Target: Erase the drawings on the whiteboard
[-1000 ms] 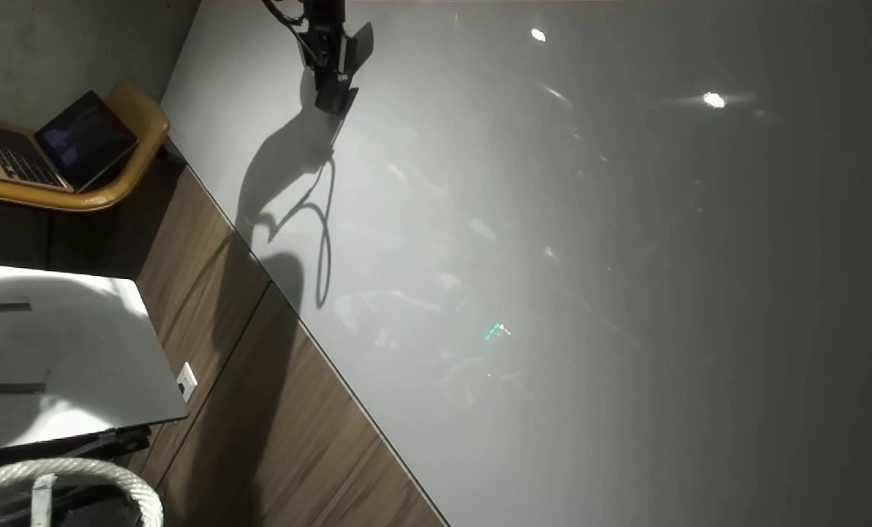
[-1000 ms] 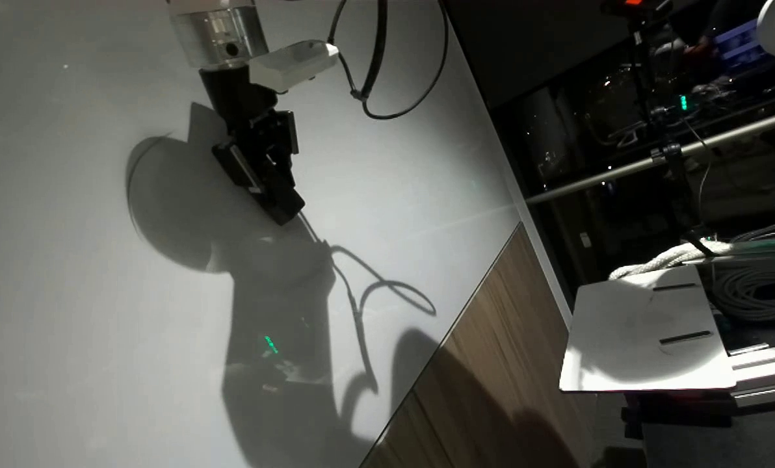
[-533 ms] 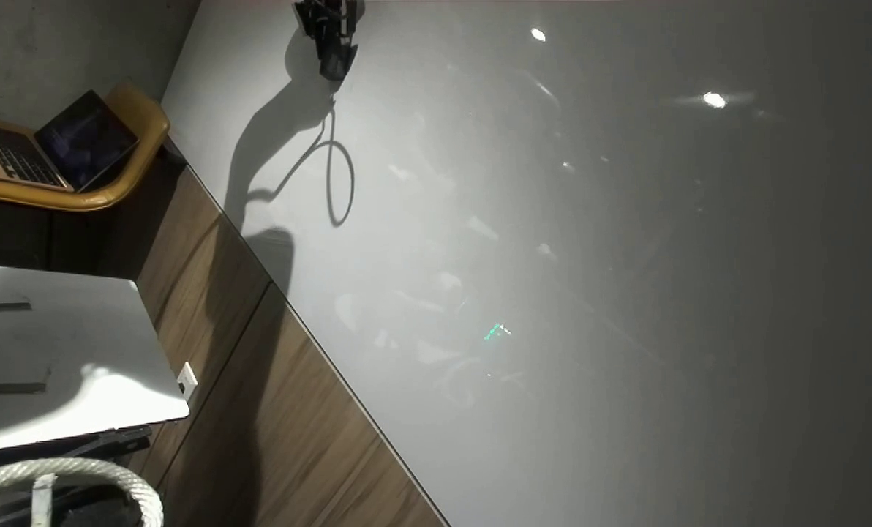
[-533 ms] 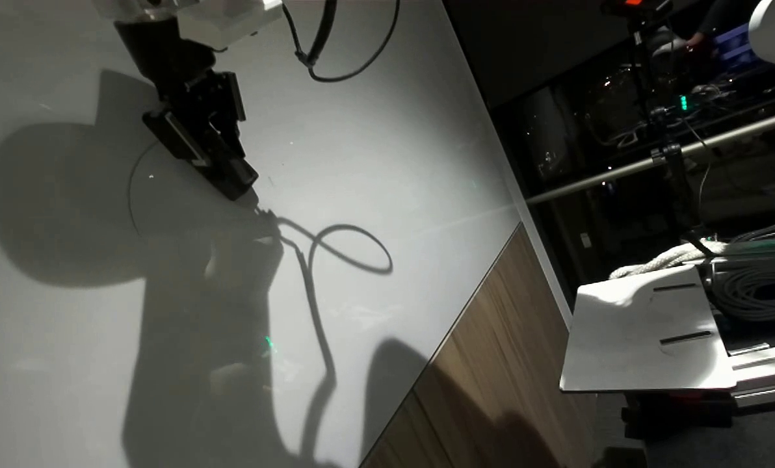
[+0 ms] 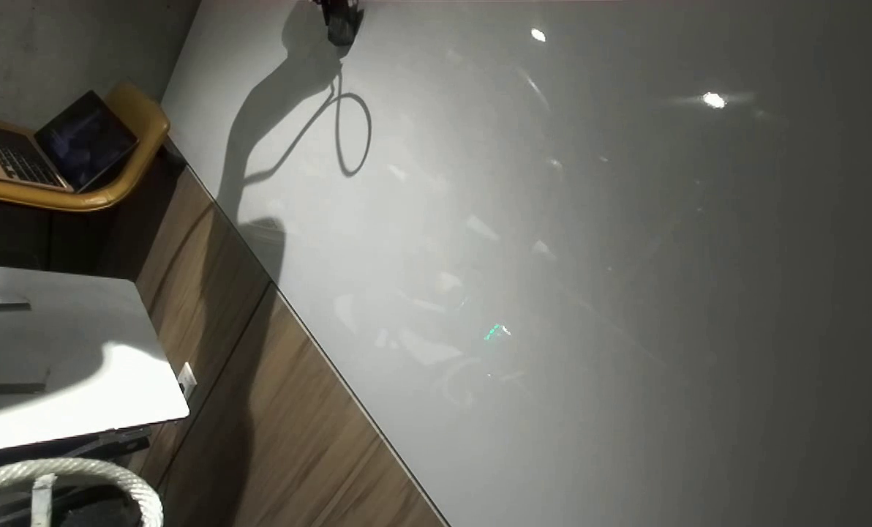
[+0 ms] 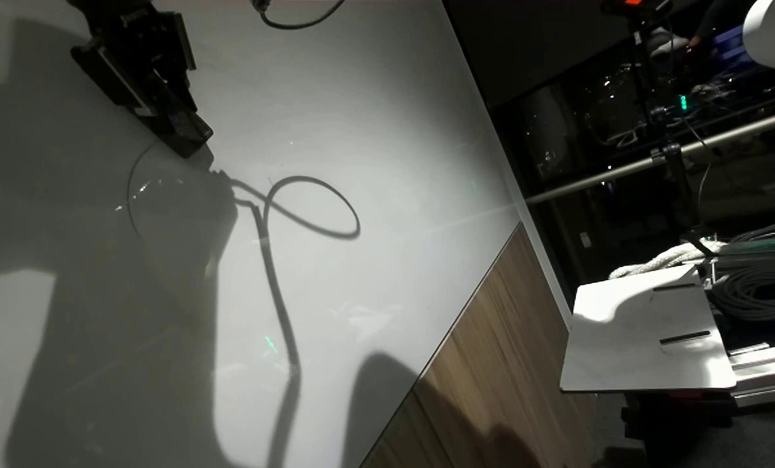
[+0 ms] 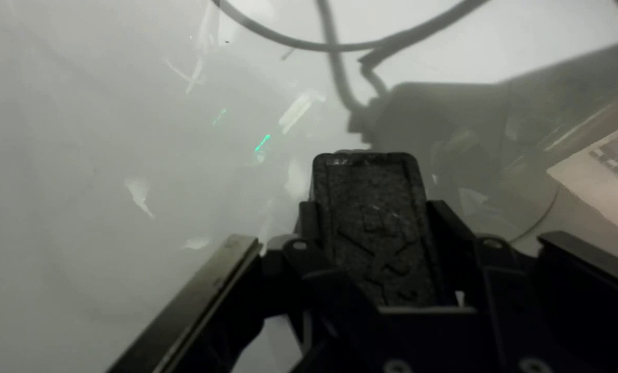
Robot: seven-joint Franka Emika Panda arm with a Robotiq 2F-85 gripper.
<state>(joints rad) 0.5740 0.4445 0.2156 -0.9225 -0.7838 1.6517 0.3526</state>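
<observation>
The whiteboard (image 5: 589, 366) is a large glossy pale grey panel in both exterior views (image 6: 413, 162) and in the wrist view (image 7: 81, 129). A thin dark curved line of the drawings (image 6: 129, 192) lies left of and below my gripper (image 6: 150, 84). The line also shows at the right in the wrist view (image 7: 537, 223), with a small tick (image 7: 287, 53) near the top. My gripper (image 7: 374, 217) is shut on a dark grey felt-like eraser block (image 7: 374, 191). The eraser (image 6: 189, 133) points down along the board. I cannot tell whether it touches the surface. In an exterior view only the eraser end (image 5: 342, 28) shows at the top edge.
A brown wood-grain panel (image 5: 333, 439) borders the board. A laptop (image 5: 88, 139) rests on a yellow chair (image 5: 132, 117). A pale metal plate (image 5: 63, 351) and white rope (image 5: 77, 467) stand beside. A dark cable (image 6: 303, 25) hangs from the arm. Broad shadows cover part of the board.
My gripper with the eraser has moved toward the upper left in one exterior view and up to the top edge in another. The shadows moved with it. The eraser stays held.
</observation>
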